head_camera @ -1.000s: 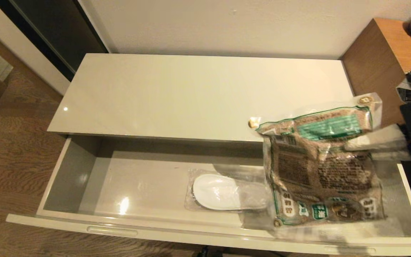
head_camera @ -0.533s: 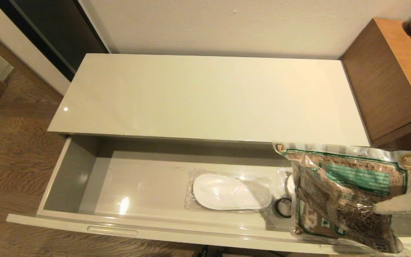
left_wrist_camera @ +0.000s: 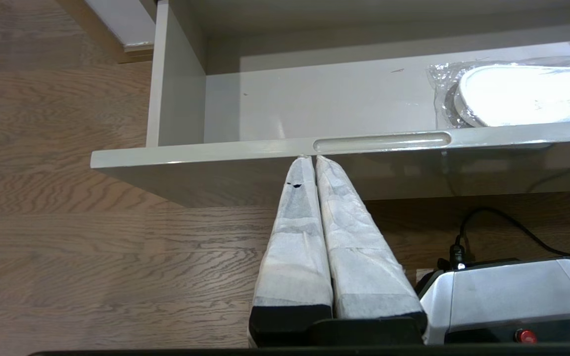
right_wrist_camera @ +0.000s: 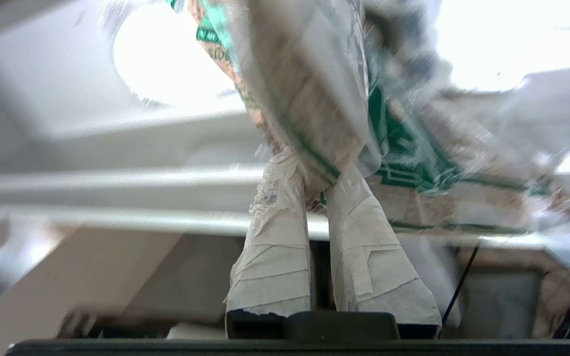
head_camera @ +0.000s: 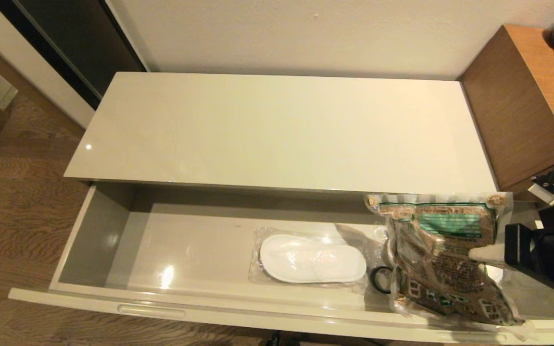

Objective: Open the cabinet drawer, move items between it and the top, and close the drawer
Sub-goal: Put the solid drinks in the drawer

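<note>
Currently, grain bag (head_camera: 443, 254): being held above the drawer's right end
Right gripper (right_wrist_camera: 314, 190): being kept pinched on the bag's edge
Drawer (head_camera: 113, 240): being left open
Slippers (head_camera: 313, 259): lying left of the bag
Left gripper (left_wrist_camera: 308, 160): pressed together, near the drawer front

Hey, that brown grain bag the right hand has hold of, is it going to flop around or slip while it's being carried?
Probably floppy: the grain bag sags and creases below the right hand, which pinches only its edge. It likely weighs a fair bit for its size, since it looks packed with grain. The glossy plastic film may be slippery, so an edge pinch could creep.
</note>
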### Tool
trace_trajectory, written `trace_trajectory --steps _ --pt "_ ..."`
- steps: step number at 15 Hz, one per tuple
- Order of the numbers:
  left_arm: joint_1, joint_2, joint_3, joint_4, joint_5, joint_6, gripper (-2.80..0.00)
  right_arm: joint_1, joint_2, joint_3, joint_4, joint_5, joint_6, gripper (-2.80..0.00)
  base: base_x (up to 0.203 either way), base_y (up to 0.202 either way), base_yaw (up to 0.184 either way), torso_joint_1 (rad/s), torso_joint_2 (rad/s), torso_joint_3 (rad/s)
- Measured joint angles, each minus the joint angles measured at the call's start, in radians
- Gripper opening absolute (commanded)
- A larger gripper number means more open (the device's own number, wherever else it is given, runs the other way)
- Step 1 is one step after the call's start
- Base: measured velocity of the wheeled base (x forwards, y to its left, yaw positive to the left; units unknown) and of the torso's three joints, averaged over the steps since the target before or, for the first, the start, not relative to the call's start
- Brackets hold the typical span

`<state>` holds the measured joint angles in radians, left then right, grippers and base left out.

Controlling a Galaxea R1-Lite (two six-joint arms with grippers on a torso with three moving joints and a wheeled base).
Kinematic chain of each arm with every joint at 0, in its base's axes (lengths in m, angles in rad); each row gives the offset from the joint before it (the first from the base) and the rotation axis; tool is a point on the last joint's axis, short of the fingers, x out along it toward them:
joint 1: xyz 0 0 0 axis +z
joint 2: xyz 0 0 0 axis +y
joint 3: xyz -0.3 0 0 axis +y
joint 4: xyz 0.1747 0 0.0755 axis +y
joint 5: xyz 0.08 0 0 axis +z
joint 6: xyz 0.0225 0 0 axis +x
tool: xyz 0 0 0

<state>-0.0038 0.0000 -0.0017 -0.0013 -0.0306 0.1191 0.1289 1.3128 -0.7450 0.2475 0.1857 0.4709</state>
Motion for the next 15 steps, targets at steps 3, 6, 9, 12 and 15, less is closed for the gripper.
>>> trace_trajectory --steps 3,6,9,12,15 --pt "0.001 0.0 0.0 0.0 0.0 0.0 -2.8 0.006 0.01 0.053 -0.029 -0.066 -0.014 -2.8 0.0 0.0 0.0 0.0 0.0 0.0" --pt "0.001 0.0 0.0 0.0 0.0 0.0 -2.8 0.017 0.044 0.109 -0.119 -0.141 -0.05 0.0 0.0 0.0 0.0 0.0 0.0 0.0" --pt "0.001 0.0 0.0 0.0 0.0 0.0 -2.8 0.065 0.065 0.125 -0.136 -0.154 -0.053 0.0 0.0 0.0 0.0 0.0 0.0 0.0" --pt "0.001 0.0 0.0 0.0 0.0 0.0 -2.8 0.153 0.068 0.152 -0.141 -0.214 -0.077 0.0 0.0 0.0 0.0 0.0 0.0 0.0" --pt "0.0 0.0 0.0 0.0 0.0 0.0 -2.8 0.224 0.049 0.171 -0.159 -0.347 -0.129 0.0 0.0 0.0 0.0 0.0 0.0 0.0"
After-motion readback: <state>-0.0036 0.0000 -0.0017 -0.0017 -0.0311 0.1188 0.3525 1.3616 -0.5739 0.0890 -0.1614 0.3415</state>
